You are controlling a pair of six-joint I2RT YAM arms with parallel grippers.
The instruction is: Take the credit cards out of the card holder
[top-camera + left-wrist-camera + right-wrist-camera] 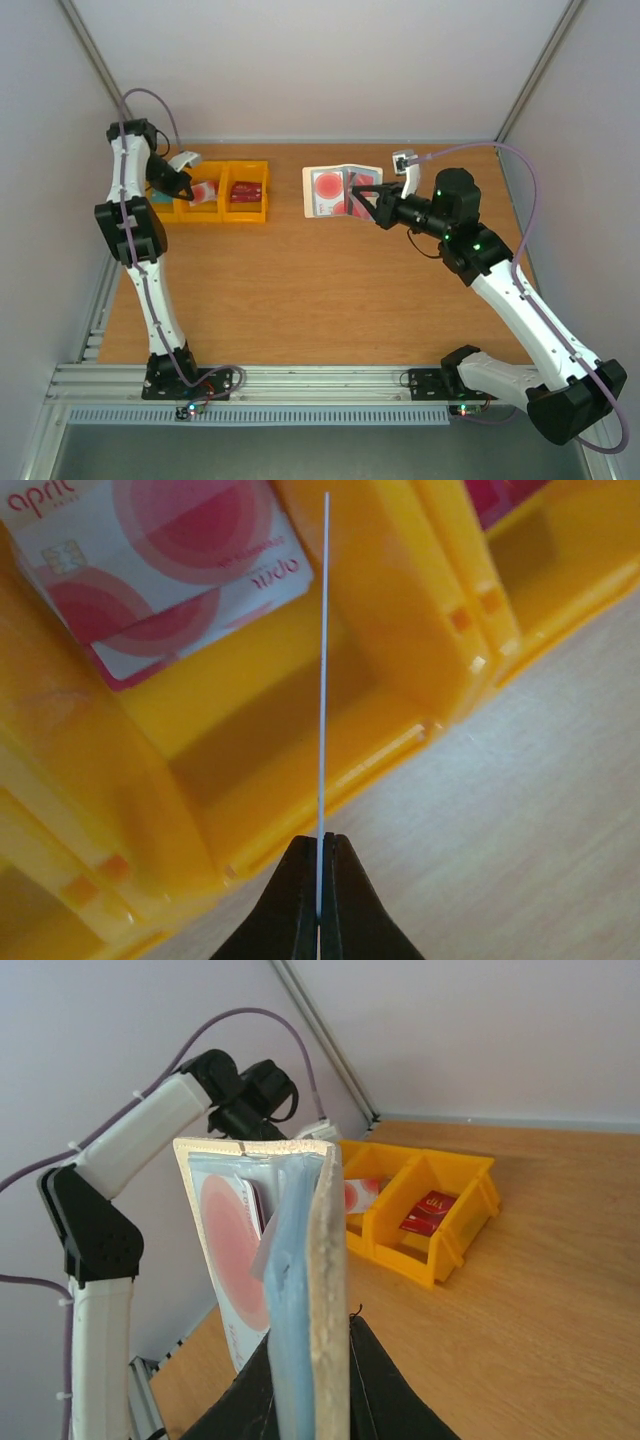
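My right gripper is shut on one flap of the card holder, held open off the table. In the right wrist view the holder is edge-on, cream outside and pale blue inside, with a whitish-pink credit card with a red round mark in its clear pocket. My left gripper is shut on a thin white card, seen edge-on above the yellow bins. Two more whitish-pink cards lie in the middle bin.
The row of yellow bins stands at the table's back left; its right bin holds a red card. Grey walls close in the back and both sides. The left arm shows behind the holder.
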